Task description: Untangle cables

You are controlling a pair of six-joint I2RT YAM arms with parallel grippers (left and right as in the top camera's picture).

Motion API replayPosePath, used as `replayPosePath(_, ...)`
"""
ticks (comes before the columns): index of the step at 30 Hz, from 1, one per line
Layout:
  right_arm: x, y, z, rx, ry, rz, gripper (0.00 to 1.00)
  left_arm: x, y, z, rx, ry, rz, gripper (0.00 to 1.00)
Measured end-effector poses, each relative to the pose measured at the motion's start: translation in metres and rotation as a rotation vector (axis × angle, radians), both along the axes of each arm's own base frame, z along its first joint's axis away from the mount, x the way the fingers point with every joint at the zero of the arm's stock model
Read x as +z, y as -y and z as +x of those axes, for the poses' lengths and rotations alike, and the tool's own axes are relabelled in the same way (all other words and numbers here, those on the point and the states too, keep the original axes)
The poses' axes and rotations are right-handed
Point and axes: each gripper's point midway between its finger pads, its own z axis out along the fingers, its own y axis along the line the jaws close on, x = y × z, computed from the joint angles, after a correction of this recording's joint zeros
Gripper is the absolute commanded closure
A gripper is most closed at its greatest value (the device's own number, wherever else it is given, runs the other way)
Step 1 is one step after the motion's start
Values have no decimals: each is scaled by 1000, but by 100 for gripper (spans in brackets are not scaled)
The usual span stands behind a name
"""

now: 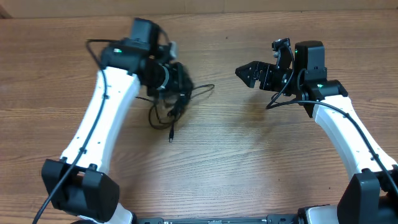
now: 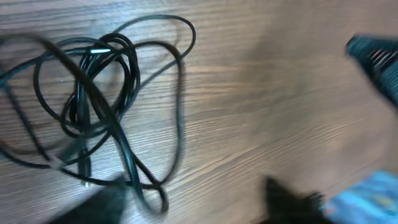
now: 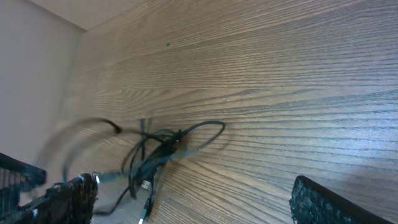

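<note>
The cables (image 1: 172,107) lie in one black tangle on the wooden table, left of centre, with a plug end (image 1: 171,138) trailing toward the front. My left gripper (image 1: 179,84) hovers right over the tangle. In the left wrist view its blurred fingers (image 2: 102,202) stand apart, the looped cables (image 2: 99,93) spread out beyond them, and one loop lies beside the left finger with nothing clamped. My right gripper (image 1: 244,73) stands open to the right of the tangle, pointing at it. In the right wrist view the cables (image 3: 155,149) lie ahead of the wide-open right gripper (image 3: 196,199), and a silver-tipped plug (image 3: 147,185) shows.
The table (image 1: 249,162) is bare wood around the tangle. Its far edge runs along the top of the overhead view, and a pale wall (image 3: 31,68) stands beyond it. Thicker black arm wiring (image 1: 283,93) hangs by the right wrist.
</note>
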Motion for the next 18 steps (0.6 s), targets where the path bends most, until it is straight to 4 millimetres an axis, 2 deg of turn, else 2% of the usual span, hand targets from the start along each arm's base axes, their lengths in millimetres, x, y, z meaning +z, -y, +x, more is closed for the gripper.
replayPosePath(2, 0, 0, 0, 0, -1, 0, 1, -5, 9, -5, -36, 24, 75, 0)
replayPosePath(4, 0, 0, 0, 1, 0, 0, 0, -8, 9, -5, -40, 45, 133, 1)
replayPosePath(12, 0, 0, 0, 0, 0, 0, 0, -17, -27, 3, 30, 98, 373, 1)
replayPosePath(18, 0, 0, 0, 0, -1, 0, 0, -16, -35, 7, 49, 117, 422, 1)
